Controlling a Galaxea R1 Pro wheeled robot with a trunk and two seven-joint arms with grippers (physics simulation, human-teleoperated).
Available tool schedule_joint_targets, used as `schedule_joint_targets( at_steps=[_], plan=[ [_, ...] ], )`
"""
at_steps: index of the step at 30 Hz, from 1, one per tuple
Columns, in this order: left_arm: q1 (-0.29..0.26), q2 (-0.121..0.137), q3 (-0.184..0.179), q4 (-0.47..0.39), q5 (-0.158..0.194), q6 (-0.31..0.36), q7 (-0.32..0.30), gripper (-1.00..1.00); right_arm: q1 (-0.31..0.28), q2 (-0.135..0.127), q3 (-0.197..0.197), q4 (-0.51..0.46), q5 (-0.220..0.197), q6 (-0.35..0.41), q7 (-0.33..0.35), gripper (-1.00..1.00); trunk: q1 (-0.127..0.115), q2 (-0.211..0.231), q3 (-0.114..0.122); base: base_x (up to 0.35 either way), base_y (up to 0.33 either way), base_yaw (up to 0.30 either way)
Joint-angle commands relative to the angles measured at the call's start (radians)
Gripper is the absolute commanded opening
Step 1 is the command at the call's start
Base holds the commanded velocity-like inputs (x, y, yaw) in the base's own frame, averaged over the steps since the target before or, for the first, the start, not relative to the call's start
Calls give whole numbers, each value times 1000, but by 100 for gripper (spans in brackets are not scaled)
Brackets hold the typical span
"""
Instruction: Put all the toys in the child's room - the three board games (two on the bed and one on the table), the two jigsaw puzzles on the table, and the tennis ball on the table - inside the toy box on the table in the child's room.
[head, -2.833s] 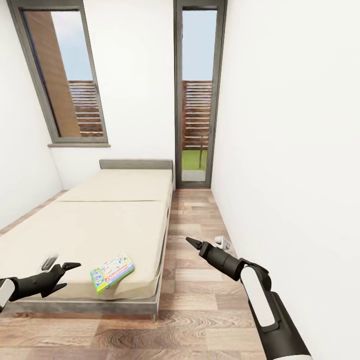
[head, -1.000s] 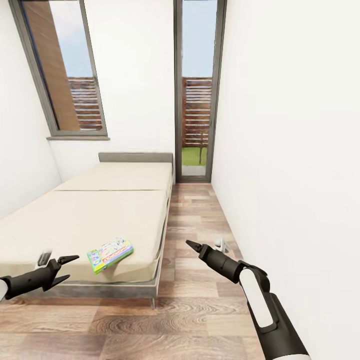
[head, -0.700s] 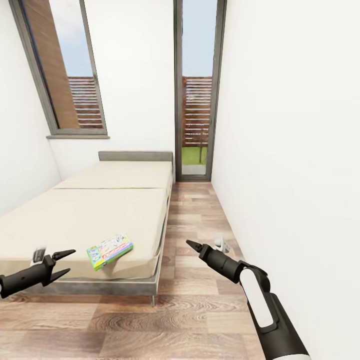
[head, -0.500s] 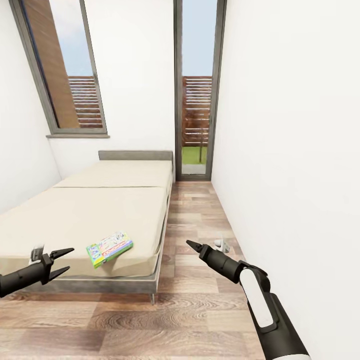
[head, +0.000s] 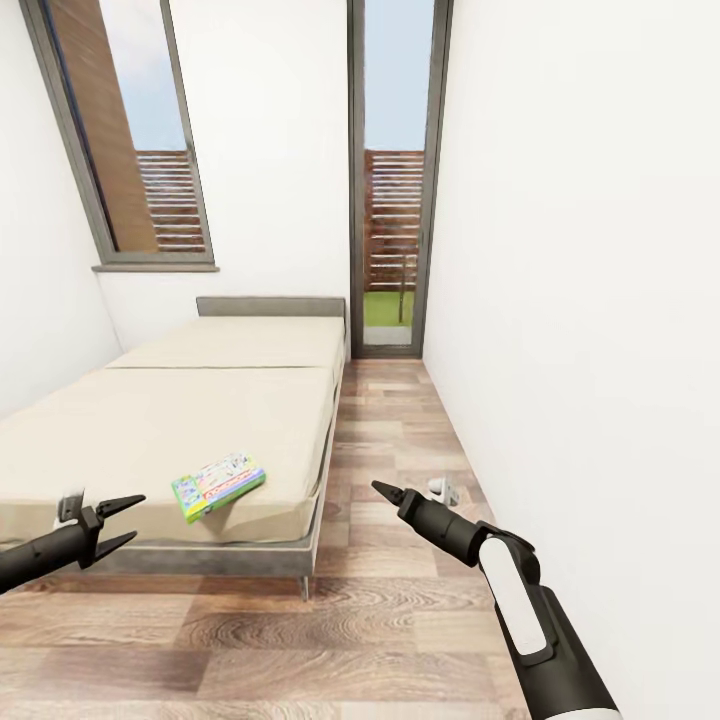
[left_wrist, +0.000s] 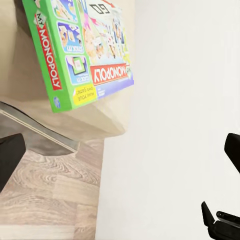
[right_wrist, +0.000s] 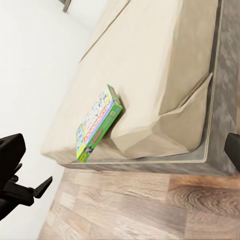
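Note:
A green Monopoly board game (head: 217, 485) lies flat on the beige bed (head: 200, 420), close to its foot corner on the aisle side. The same box (left_wrist: 82, 50) looks large in the left wrist view, and it (right_wrist: 98, 131) also appears in the right wrist view. My left gripper (head: 135, 517) hangs open and empty in front of the bed's foot, left of the game. My right gripper (head: 380, 489) hovers over the floor to the right of the bed. Its fingers (right_wrist: 10, 150) stand wide apart with nothing between them. The table, toy box, puzzles and ball are out of view.
A narrow strip of wooden floor (head: 390, 430) runs between the bed and the white right wall (head: 580, 300) toward a glass door (head: 395, 200). A small white-grey object (head: 442, 490) is part of my right gripper's wrist. A window (head: 130, 140) is above the bed.
The whole view is now from lower down, so the camera moved. The board game lies where it was. My left gripper sits a little further left in the picture.

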Motion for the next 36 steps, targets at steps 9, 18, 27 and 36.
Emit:
schedule_joint_targets(
  at_steps=[9,18,27,36],
  plan=[
    [-1,0,2,1,0,5,-2,100,-1,2,3,-7,-2,10,11,100,34,-64,-29,0,0,0],
    [-1,0,3,1,2,5,-4,100,-1,3,4,-10,3,5,14,100,39,-71,-40,0,0,0],
    [-1,0,2,1,1,7,-30,100,-1,2,5,-5,5,0,14,100,39,-71,-40,0,0,0],
    [-1,0,2,1,0,7,-38,100,-1,2,14,-5,4,-31,16,100,39,-71,-40,8,0,0]
  ],
)
